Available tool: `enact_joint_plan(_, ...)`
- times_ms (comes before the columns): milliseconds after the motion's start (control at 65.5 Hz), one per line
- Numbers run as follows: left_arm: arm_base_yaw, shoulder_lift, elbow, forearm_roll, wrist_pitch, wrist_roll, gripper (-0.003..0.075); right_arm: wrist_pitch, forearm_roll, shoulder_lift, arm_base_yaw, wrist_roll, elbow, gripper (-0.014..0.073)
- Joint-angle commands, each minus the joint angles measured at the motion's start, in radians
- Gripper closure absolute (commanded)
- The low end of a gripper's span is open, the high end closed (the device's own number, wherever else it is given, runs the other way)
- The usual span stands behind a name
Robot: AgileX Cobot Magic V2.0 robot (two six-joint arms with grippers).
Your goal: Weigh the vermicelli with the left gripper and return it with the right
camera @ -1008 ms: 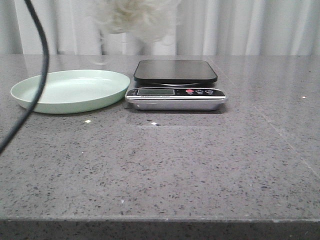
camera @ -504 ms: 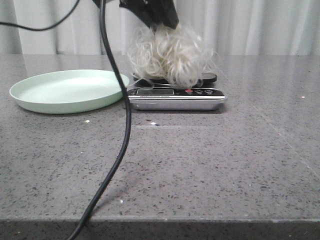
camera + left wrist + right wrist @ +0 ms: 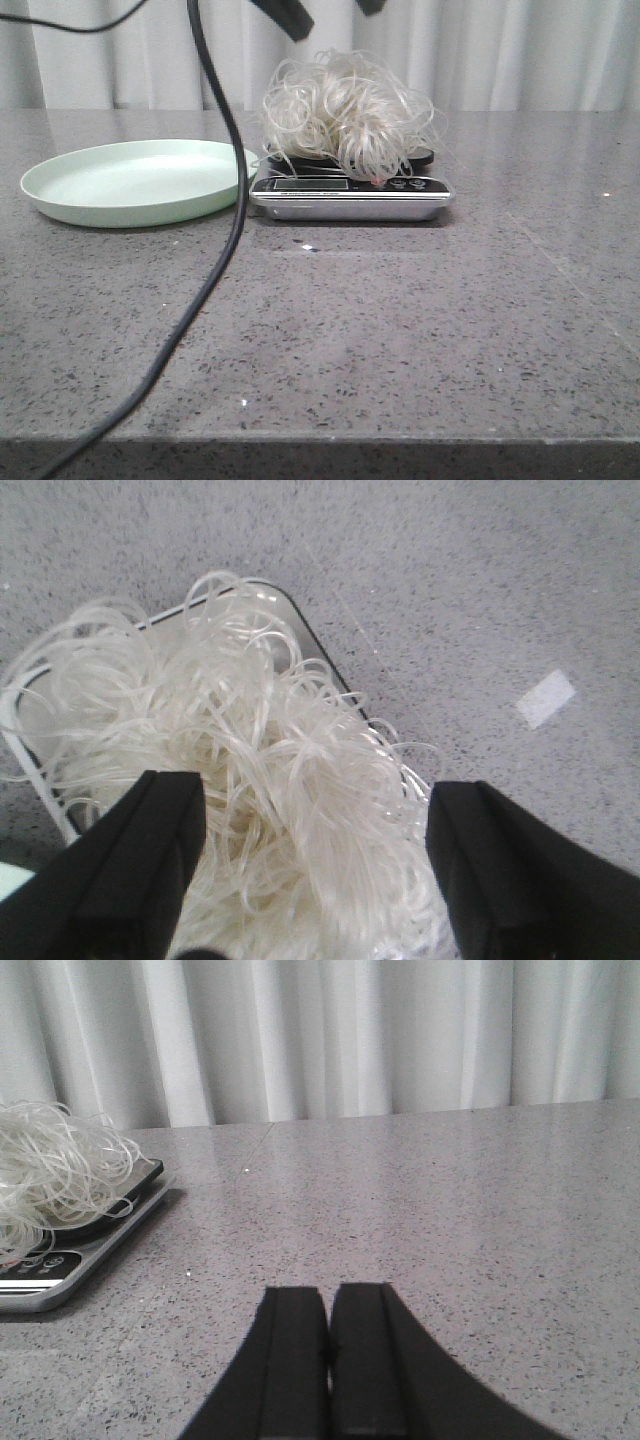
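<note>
The vermicelli (image 3: 343, 112), a fluffy bundle of curly white strands, rests on the black platform of the scale (image 3: 350, 195). My left gripper (image 3: 330, 10) is open just above it, its black fingers (image 3: 285, 15) spread apart and clear of the strands. In the left wrist view the vermicelli (image 3: 270, 810) lies between and below the open gripper (image 3: 315, 825). My right gripper (image 3: 326, 1305) is shut and empty, low over the table to the right of the scale (image 3: 60, 1260); the vermicelli (image 3: 55, 1175) shows there too.
A pale mint-green plate (image 3: 140, 182) sits left of the scale. A black cable (image 3: 215, 250) hangs across the front view from the left arm. White curtains stand behind the grey speckled table (image 3: 400, 330).
The left gripper lowered the vermicelli onto the scale, opened and rose off it. The bundle now rests free on the platform.
</note>
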Motion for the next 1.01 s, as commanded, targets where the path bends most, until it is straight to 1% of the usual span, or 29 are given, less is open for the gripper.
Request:
enact_joint_plan(0, 0.022, -0.104, -0.051, -0.016, -0.006, 0.002, 0.0188, -0.082, -0.013, -0.016, 0.005, -0.005, -0.008, 0.0435)
enact_joint_plan(198, 0.064, -0.257, 0.005, 0.047, -0.047, 0.002, 0.0189, -0.082, -0.013, -0.016, 0.005, -0.005, -0.008, 0.0435)
enact_joint_plan(321, 0.073, -0.402, 0.137, 0.109, -0.117, 0.008, 0.0192, -0.082, -0.013, -0.016, 0.005, -0.005, -0.008, 0.0435)
enact_joint_plan(443, 0.073, -0.568, 0.333, 0.168, -0.206, 0.008, 0.0199, -0.082, -0.013, -0.016, 0.005, -0.005, -0.008, 0.0435)
enact_joint_plan(733, 0.073, -0.96, 0.814, 0.174, -0.462, 0.032, 0.0199, -0.082, -0.013, -0.016, 0.005, -0.005, -0.008, 0.0435)
enact_joint_plan(824, 0.073, -1.074, 0.957, 0.174, -0.526, 0.035, 0.0199, -0.082, -0.013, -0.016, 0.005, -0.005, -0.008, 0.0435)
enact_joint_plan(885, 0.073, -1.151, 1.026, 0.174, -0.554, 0.035, 0.0199, -0.082, -0.013, -0.016, 0.005, -0.005, -0.008, 0.0435)
enact_joint_plan(992, 0.073, -1.322, 1.191, 0.172, -0.607, 0.035, 0.0199, -0.082, -0.013, -0.016, 0.005, -0.005, -0.008, 0.0435)
